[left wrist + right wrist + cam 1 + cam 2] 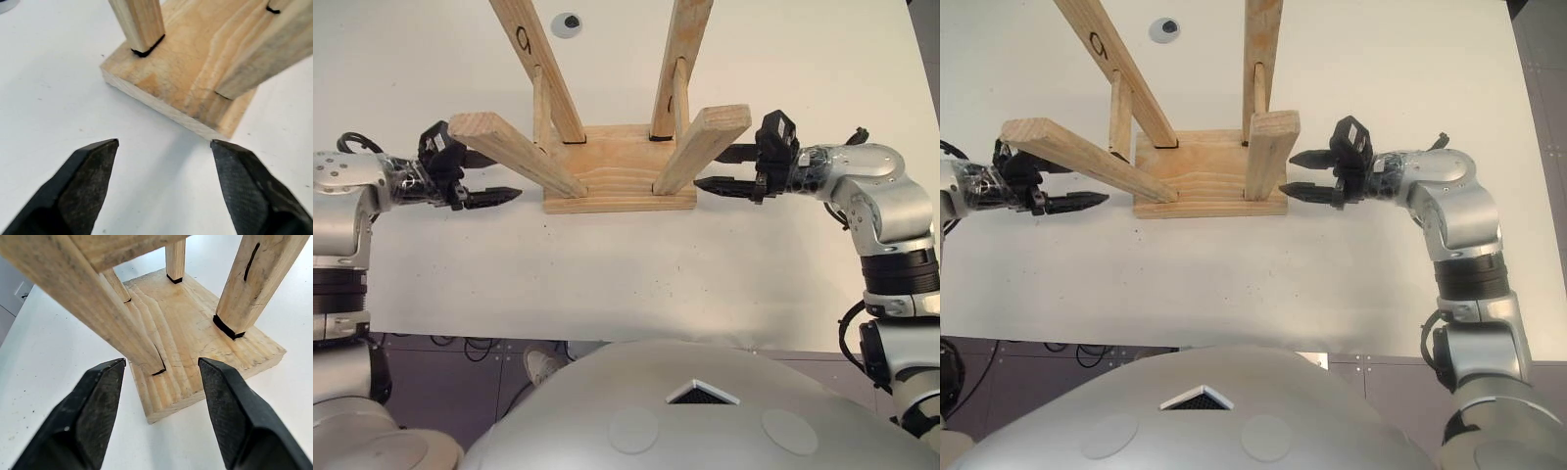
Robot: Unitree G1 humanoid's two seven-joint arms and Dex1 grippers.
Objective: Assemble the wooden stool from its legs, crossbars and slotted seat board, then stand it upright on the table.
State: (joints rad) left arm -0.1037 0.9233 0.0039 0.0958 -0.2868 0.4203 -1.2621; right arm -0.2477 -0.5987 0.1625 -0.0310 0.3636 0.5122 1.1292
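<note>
Pale wooden stool upside down on the white table.
Its seat board lies flat; four thick legs stand in dark-edged slots and splay upward, with two thinner bars running across between them.

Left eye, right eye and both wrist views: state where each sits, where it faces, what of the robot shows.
Left eye view: on the head, facing forward and down at the upturned stool on the table; both arms show.
Right eye view: beside it, same scene, both arms.
Left wrist view: on the left wrist, facing the seat board's left end; open left tool shows.
Right wrist view: on the right wrist, facing its right end; open right tool shows.
Shared: both wrist views see the seat board.
</note>
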